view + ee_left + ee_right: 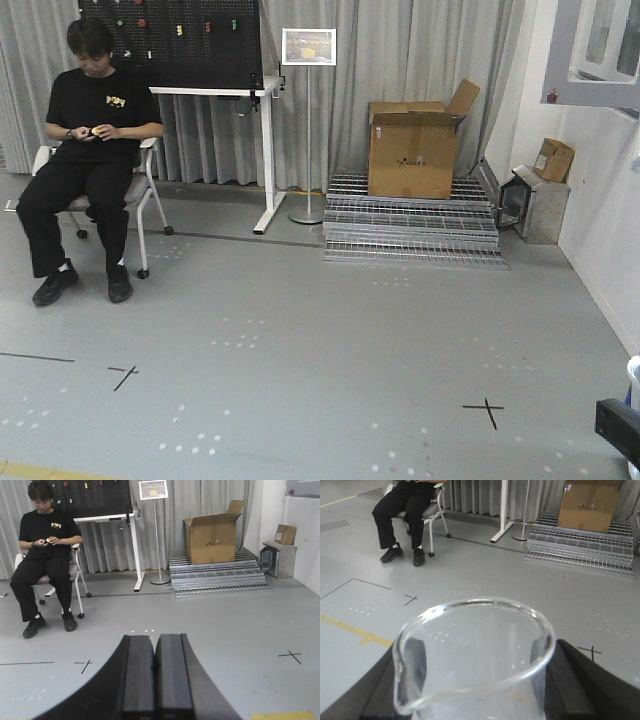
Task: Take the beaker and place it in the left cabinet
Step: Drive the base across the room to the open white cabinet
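Observation:
The beaker (472, 645), clear glass with a flared rim and a pour spout at the lower left, fills the right wrist view. My right gripper (476, 685) is shut on it, with a black finger pressed against each side of the glass. The beaker hangs above the grey floor, roughly upright. My left gripper (155, 647) is shut, its two black pads touching with nothing between them, and it points out over bare floor. A pale grey glazed door (600, 45) juts in at the top right of the exterior view. I cannot tell whether that door belongs to the left cabinet.
A person in black (88, 150) sits on a white chair at the far left. A white desk (225, 95), a sign stand (308, 130) and a cardboard box (412, 148) on stacked metal grates (410, 228) line the curtained back wall. A white wall (610, 230) runs along the right.

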`<state>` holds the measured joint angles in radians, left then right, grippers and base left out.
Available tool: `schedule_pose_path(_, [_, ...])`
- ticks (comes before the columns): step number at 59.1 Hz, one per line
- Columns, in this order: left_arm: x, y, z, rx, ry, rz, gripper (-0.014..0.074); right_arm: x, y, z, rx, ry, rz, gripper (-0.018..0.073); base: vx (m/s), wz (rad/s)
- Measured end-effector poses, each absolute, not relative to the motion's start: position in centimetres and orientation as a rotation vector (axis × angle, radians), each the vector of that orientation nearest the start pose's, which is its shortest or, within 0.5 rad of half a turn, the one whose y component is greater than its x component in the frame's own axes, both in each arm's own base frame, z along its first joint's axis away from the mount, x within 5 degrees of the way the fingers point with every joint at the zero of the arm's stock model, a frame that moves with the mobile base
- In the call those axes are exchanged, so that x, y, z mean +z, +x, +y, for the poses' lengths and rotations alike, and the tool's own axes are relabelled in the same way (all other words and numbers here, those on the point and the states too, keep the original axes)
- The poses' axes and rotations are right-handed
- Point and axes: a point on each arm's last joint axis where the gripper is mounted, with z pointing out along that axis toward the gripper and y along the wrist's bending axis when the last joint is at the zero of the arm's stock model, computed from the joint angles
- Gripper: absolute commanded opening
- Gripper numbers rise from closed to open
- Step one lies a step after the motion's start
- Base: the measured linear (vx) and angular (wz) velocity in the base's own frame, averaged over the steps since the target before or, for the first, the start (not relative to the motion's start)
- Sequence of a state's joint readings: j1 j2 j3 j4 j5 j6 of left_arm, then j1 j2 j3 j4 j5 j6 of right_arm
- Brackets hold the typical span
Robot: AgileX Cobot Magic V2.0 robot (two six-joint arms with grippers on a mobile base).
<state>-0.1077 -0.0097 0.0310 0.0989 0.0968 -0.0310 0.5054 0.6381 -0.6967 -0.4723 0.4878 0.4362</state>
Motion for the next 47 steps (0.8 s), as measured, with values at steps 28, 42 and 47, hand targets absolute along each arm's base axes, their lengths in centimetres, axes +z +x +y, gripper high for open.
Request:
schedule_pose_path(28, [19.45, 5.67, -0.52, -0.024, 0.133, 1.596, -0.0008, 35.45, 11.97, 4.4, 0.158, -0.309, 1.836, -0.0003, 0.71, -0.03])
schedule_pose_path(42, [19.45, 5.67, -0.52, -0.024, 0.133, 1.596, -0.0008, 35.45, 11.97, 4.4, 0.158, -0.309, 1.836, -0.0003, 0.71, -0.03])
schedule_pose_path(47, [19.45, 5.67, -0.52, -0.024, 0.133, 1.596, -0.0008, 35.45, 11.97, 4.4, 0.158, -0.309, 1.836, -0.0003, 0.7, -0.05])
